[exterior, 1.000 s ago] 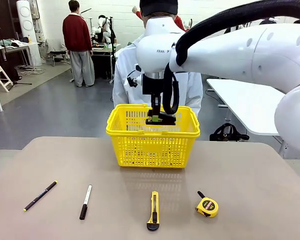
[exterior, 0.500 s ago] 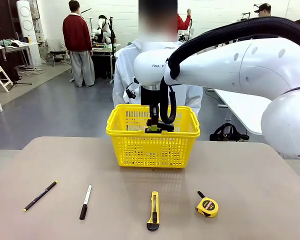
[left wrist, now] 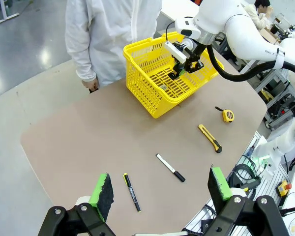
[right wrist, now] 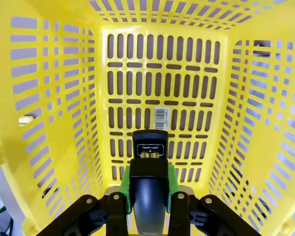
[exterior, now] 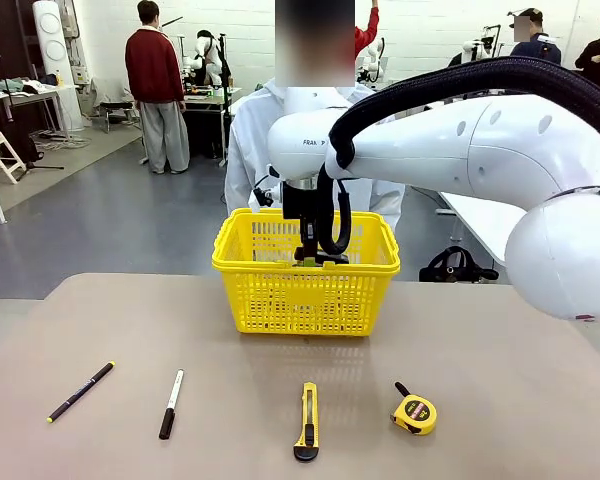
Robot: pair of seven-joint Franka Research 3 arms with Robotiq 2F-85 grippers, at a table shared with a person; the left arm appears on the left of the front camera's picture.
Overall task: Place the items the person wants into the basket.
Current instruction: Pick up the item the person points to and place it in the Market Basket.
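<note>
Down inside the basket (exterior: 280,290) with the right pincer (exterior: 318,258), narrow and clamped on a dark tool (right wrist: 148,196) with a metal clip at its tip. Held high, well above the basket's slotted floor, probably to drop it rather than set it down. Not yet let go, judging by the green pads pressed to both its sides.

Yet to fetch, on the worktop (exterior: 500,340) on the robot's side of the basket: the marker (exterior: 170,404), out from the basket's left corner, and the knife (exterior: 307,420), nearly straight out from its middle. Laid apart in a row, likely for easy single picks. In the same row, not wanted: a pen (exterior: 80,391), farther left of the basket than the marker, and a tape measure (exterior: 414,413), out from its right corner.

High and well back from the basket: left pincer (left wrist: 161,189), wide, holding nothing, presumably to keep clear. Just beyond the basket's far rim: the person (exterior: 245,150), standing.
</note>
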